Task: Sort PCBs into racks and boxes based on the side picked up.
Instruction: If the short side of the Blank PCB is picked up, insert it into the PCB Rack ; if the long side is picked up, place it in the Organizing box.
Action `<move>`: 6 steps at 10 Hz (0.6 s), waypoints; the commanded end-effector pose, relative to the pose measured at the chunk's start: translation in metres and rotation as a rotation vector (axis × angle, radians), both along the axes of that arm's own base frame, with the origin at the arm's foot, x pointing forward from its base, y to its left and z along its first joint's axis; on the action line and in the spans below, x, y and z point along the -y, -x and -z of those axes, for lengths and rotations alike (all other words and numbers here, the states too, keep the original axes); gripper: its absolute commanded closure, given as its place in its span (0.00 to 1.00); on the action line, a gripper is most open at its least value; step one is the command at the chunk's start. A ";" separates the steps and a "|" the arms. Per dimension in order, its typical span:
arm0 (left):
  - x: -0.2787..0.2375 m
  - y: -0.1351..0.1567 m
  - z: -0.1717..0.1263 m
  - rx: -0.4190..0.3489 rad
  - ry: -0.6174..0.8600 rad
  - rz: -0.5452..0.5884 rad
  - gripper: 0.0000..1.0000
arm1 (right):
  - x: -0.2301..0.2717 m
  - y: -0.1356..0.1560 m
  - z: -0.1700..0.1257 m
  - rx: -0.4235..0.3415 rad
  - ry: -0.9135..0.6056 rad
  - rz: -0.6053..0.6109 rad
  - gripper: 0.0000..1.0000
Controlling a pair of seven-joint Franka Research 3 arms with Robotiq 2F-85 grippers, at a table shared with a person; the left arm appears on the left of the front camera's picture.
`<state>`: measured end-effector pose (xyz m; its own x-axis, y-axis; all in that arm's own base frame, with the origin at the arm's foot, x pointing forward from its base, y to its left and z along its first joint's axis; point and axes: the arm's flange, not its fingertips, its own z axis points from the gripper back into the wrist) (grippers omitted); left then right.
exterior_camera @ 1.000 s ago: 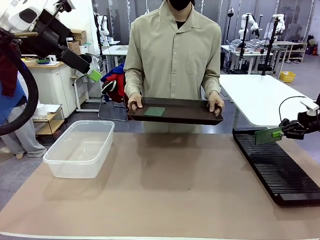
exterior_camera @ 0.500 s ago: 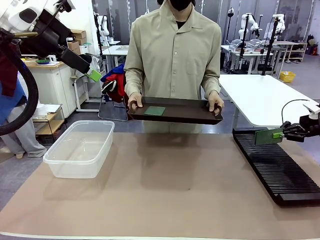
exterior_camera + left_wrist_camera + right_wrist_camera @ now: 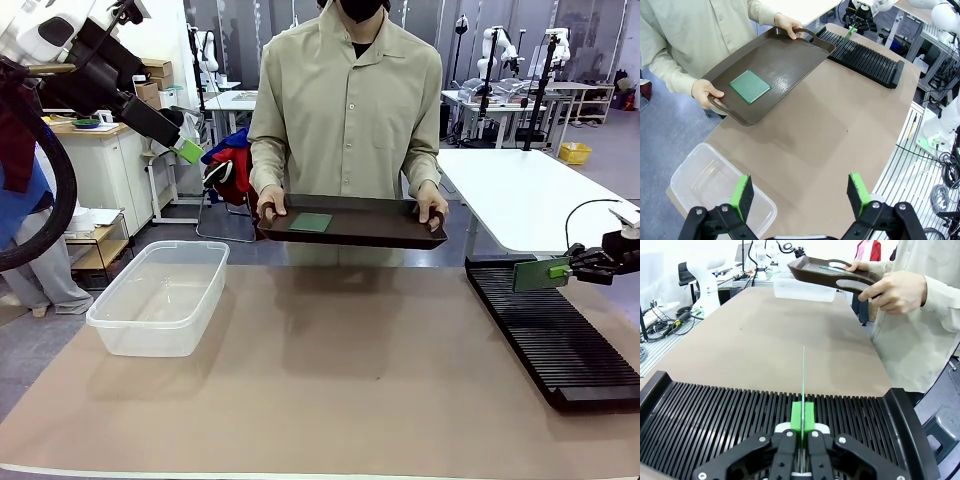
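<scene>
One PCB (image 3: 533, 273) stands on its edge, clamped in the right gripper (image 3: 562, 268), over the far end of the black rack (image 3: 555, 340). The other PCB (image 3: 311, 222) lies flat on the brown tray (image 3: 380, 235), which the person holds by both handles. The left gripper (image 3: 801, 192) hangs high on the side of the clear box (image 3: 160, 300), its fingers wide apart and empty.

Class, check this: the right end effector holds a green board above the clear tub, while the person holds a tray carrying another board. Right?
No. The right end effector holds its green board above the black rack, not the clear tub; the front view shows it. The rest stands.
</scene>
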<state>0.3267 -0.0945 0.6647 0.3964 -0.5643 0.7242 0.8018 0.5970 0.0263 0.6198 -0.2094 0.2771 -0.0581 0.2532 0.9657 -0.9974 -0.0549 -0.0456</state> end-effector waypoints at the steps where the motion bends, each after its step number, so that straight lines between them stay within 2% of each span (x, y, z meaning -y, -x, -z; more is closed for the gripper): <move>1: -0.001 0.000 0.001 -0.004 0.007 0.007 0.00 | 0.002 -0.004 0.002 0.000 0.008 -0.004 0.98; 6: -0.001 0.000 0.001 -0.004 0.007 0.007 0.00 | -0.001 -0.012 0.011 -0.023 0.033 -0.022 0.98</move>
<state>0.3267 -0.0945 0.6647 0.3964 -0.5643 0.7242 0.8018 0.5970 0.0263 0.6270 -0.2084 0.2643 -0.0559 0.2615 0.9636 -0.9968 -0.0694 -0.0390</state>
